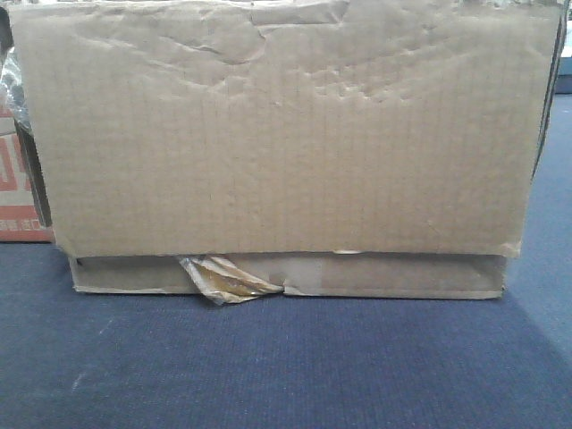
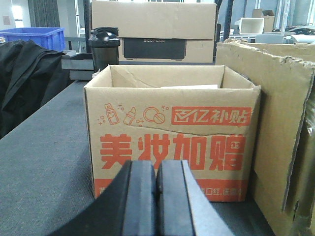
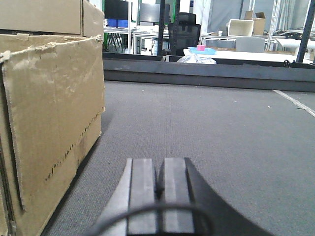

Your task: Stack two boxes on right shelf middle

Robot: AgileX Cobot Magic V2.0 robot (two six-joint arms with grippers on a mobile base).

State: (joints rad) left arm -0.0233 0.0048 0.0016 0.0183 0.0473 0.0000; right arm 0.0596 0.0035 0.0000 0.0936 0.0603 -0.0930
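Note:
In the front view the tall, open brown box [image 1: 277,134] has a creased flap folded down over its side, and a yellowish tape shred [image 1: 223,279] at its front. It stands on a blue-grey felt surface [image 1: 286,366]. The steel shelf is out of view. My left gripper [image 2: 156,169] is shut with nothing in it, low over the felt, and the tall box's torn side [image 2: 280,113] is to its right. My right gripper [image 3: 158,167] is also shut and holds nothing, with the tall box [image 3: 54,108] on its left.
An open carton printed with red characters [image 2: 172,132] stands straight ahead of the left gripper, its corner also showing [image 1: 18,197]. Behind it are a black bottle [image 2: 104,46] and a large carton [image 2: 153,29]. Black cloth [image 2: 24,78] lies left. A dark rail [image 3: 206,73] edges the felt.

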